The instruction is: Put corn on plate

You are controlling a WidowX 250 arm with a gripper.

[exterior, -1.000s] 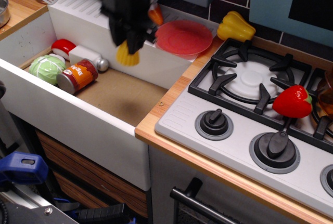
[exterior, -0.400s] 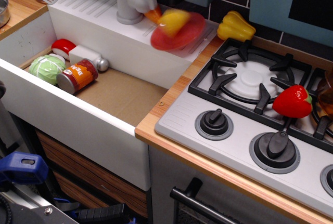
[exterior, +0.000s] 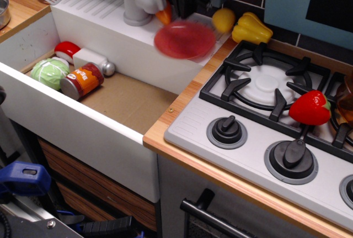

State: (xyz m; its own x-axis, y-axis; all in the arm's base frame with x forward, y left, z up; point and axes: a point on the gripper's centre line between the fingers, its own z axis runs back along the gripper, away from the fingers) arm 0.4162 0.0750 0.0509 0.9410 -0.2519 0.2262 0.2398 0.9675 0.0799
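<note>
The red plate [exterior: 185, 40] lies on the sink's back right ledge and looks blurred. The small yellow corn [exterior: 223, 20] lies off the plate, just past its right rim, against the yellow bell pepper [exterior: 251, 27]. My black gripper [exterior: 185, 7] hangs over the plate's far edge, at the top of the view. Its jaws look open and hold nothing. The corn is to the right of the gripper, apart from it.
A grey faucet [exterior: 134, 0] and an orange piece [exterior: 164, 16] stand left of the gripper. The sink [exterior: 127, 100] holds a green cabbage [exterior: 49, 72], a can [exterior: 83, 80] and other toys. A red pepper [exterior: 310, 108] sits on the stove [exterior: 265, 83].
The gripper carried the corn from over the sink up to the plate and let it go. The corn has ended up right of the plate, beside the yellow pepper. The plate shifted slightly left.
</note>
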